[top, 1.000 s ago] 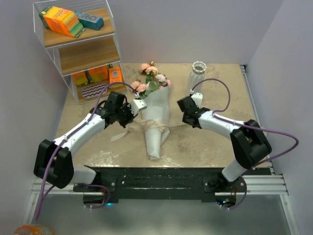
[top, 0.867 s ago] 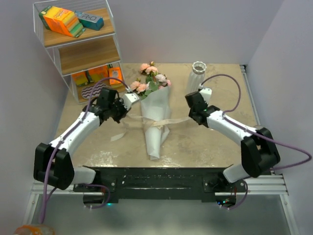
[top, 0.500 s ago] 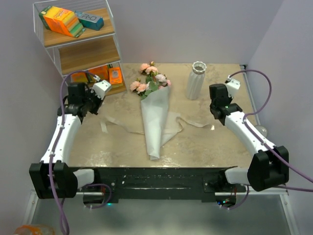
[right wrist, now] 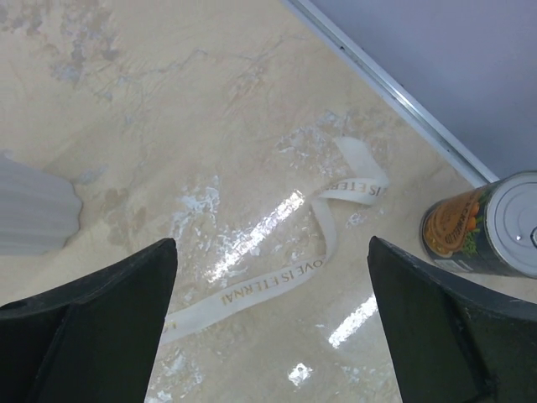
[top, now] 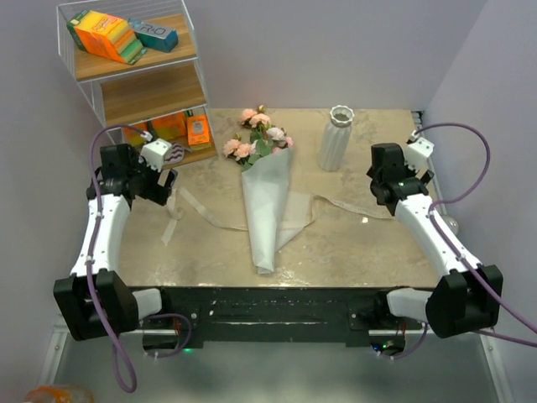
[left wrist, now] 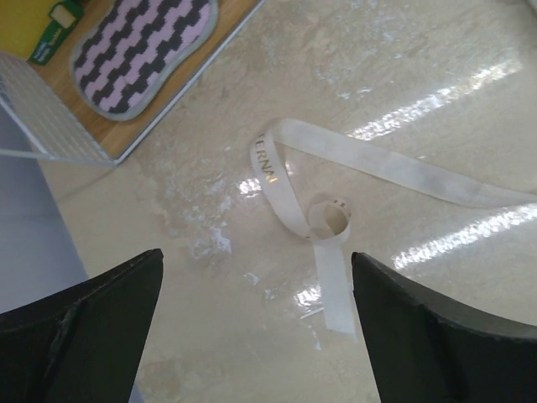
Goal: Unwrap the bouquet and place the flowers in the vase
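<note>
Two end effectors are spread wide, and I can see nothing pinched in either one. The left end effector [left wrist: 256, 332] hangs far to the left of the bouquet [top: 267, 201]. The right end effector [right wrist: 273, 336] hangs far to the right of the bouquet.

The bouquet lies flat in the middle of the worktop [top: 352, 248]. Its pointy paper end faces me and its pink roses [top: 256, 138] face the back wall. The roses sit inside the pale paper cone.

The cream ribbon [top: 201, 217] lies loose on the worktop. One end runs out to the left of the bouquet, where it makes a small curl under my left camera. The other end runs out to the right of the bouquet, under my right camera, and I can read printed letters on it.

The white ribbed vase [top: 336, 138] stands up straight, to the right of the roses at the bouquet's top end, not touching them.

A small metal can [right wrist: 482, 227] sits far right of the bouquet, near the ribbon's end. A wire shelf rack [top: 134, 84] with bright boxes stands back and to the left of the bouquet.
</note>
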Robot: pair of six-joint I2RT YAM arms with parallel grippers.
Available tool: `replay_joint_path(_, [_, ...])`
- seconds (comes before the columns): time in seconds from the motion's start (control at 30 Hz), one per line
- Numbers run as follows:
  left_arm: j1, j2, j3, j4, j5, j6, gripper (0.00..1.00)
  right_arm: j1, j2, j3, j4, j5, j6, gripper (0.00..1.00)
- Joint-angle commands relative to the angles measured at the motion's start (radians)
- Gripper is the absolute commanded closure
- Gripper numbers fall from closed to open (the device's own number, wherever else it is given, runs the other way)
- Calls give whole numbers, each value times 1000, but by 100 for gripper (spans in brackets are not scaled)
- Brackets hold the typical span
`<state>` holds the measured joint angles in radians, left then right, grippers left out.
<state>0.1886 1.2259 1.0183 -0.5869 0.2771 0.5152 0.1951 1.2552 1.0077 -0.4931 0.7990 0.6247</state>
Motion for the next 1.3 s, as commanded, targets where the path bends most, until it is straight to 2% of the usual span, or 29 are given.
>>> replay_joint_path(0.0, [-18,3,117,-80,161,-18,1,59,-91,37,69,-18,-64,1])
replay_joint_path(0.07, [-55,12,153,-116,200,-26,1,128,-103,31,131,-27,-120,1])
replay_joint_path(0.1, [-111,12,157,-116,201,-30,1,195,-108,45,160,-37,-158,1])
replay_joint_path(0.17, [-179,9,149,-84,185,-56,1,256,-103,54,195,-101,-184,1])
replay_joint_path(0.2, [-248,17,146,-68,186,-70,1,295,-103,54,235,-130,-201,1])
replay_joint_path(0.37, [-365,113,184,15,235,-124,1,337,-123,-20,356,-363,-209,2])
replay_joint_path(0.43, [-400,179,204,21,252,-121,1,389,-117,-49,375,-397,-221,2])
replay_joint_path(0.5, [-419,233,204,47,280,-124,1,464,-91,-61,361,-362,-236,2])
replay_joint_path(0.6, [-425,308,183,136,292,-135,1,512,-77,-87,344,-339,-234,2])
replay_joint_path(0.67, [-425,349,189,192,298,-133,1,517,-88,-106,347,-342,-234,2])
replay_joint_path(0.77, [-425,412,190,261,379,-83,4,521,-111,-132,350,-356,-243,2])
replay_joint_path(0.93, [-423,490,180,386,519,23,1,523,-126,-142,346,-376,-260,2])
replay_joint_path(1.0, [-423,553,209,383,536,43,1,521,-128,-141,347,-388,-266,2])
replay_joint_path(1.27, [-378,822,505,190,651,121,1,523,-88,-83,335,-402,-279,3])
